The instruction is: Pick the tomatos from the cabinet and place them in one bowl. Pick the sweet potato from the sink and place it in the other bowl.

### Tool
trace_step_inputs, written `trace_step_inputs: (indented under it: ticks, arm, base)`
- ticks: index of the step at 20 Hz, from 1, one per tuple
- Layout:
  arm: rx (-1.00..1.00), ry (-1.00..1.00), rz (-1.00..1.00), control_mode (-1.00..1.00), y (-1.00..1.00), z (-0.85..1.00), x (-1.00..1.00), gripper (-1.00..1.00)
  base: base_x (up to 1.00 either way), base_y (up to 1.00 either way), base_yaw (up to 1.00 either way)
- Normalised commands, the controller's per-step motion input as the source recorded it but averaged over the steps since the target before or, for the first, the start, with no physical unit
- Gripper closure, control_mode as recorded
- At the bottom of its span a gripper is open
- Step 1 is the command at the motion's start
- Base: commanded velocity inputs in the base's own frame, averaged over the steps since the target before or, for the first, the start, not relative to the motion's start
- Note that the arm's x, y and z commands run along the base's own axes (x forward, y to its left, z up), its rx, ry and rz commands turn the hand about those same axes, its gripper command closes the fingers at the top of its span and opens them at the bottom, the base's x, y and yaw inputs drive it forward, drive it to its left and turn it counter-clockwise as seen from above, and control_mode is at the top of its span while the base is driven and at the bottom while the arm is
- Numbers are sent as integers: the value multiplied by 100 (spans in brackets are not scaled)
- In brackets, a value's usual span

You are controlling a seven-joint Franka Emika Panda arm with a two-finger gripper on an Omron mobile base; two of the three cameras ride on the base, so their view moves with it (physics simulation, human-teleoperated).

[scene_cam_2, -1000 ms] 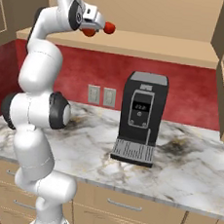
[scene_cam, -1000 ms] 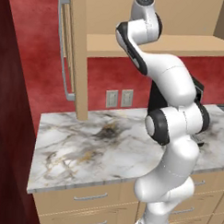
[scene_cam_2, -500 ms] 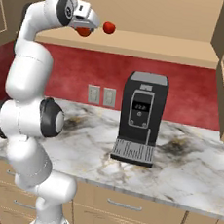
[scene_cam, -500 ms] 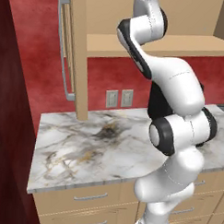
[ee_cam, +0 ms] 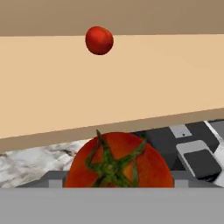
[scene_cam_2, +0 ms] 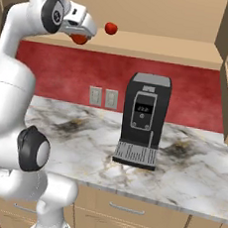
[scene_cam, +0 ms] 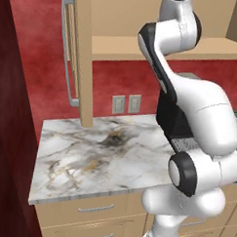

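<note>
The arm is reaching high in front of the open cabinet (scene_cam_2: 160, 21), and the tool (scene_cam_2: 80, 36) is sitting just off the front edge of the cabinet's shelf (scene_cam_2: 168, 48) in the right base view. It is gripping a tomato (ee_cam: 118, 161), its jaws closed on the fruit; in the hand view that tomato is showing its green star-shaped stem, and in the right base view it is peeking out red under the tool. A second tomato (scene_cam_2: 111, 28) is resting on the shelf, a little way beyond the held one, appearing as a small red ball (ee_cam: 99, 40) on the tan board. Below, a black coffee machine (scene_cam_2: 141, 120) is standing on the marble counter (scene_cam_2: 189, 174) near the red back wall. In the left base view the cabinet door (scene_cam: 80, 55) with its long silver handle (scene_cam: 69, 50) is standing open to the left of the arm.
</note>
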Motion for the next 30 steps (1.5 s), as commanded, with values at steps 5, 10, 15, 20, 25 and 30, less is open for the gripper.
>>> trace_step_inputs:
  ticks: [5,10,15,20,25,30]
  arm:
    - [0,-1,0,-100,-12,-19,-100,100]
    - [2,-1,0,-100,0,-49,-90,100]
    - [-6,11,3,-100,0,-79,-100,100]
    - [-2,20,3,-100,-2,-83,-52,100]
    - [12,27,0,-100,-18,-68,2,100]
    - [6,10,0,-100,-8,-31,2,100]
  base:
    - [0,0,0]
    - [0,0,0]
    - [0,0,0]
    - [0,0,0]
    - [0,0,0]
    - [0,0,0]
